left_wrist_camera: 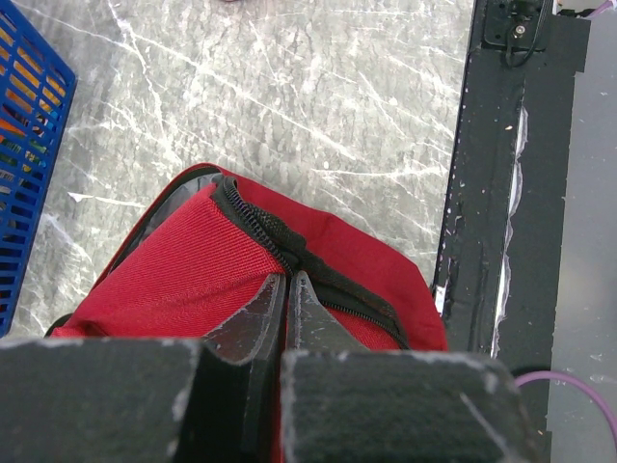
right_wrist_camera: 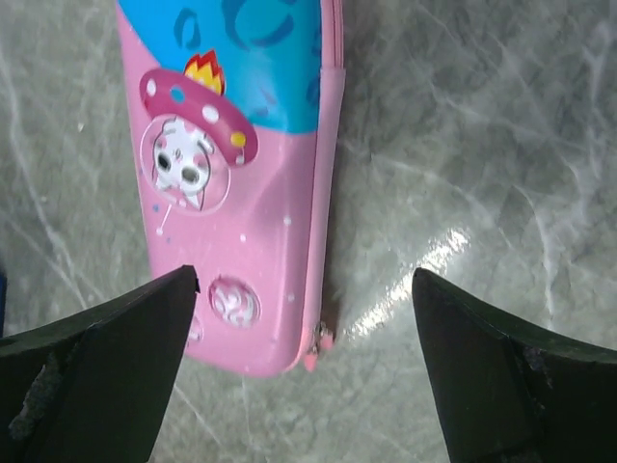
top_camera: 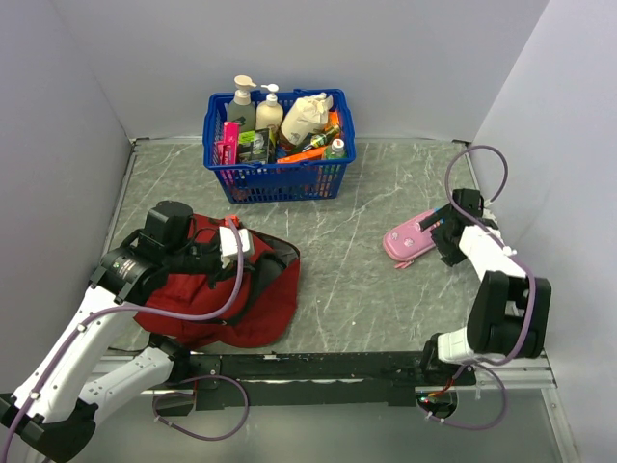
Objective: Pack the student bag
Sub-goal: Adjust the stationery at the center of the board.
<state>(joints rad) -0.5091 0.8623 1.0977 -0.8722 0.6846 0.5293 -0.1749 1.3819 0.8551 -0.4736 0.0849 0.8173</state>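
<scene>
Bag (top_camera: 231,299), dark red, slumped at lower left of the overhead view. Left gripper (left_wrist_camera: 286,289) is pinched shut at its black zip (left_wrist_camera: 275,241) (whether it holds the pull cannot be told). Pencil case (right_wrist_camera: 241,193), pink, lies centre right. Right gripper (right_wrist_camera: 304,278) is spread wide over its end and should shift left to centre before closing. Basket (top_camera: 280,178), blue, stands at top centre.

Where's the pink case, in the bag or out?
Out. The pink case lies on the table, apart from the student bag.
</scene>
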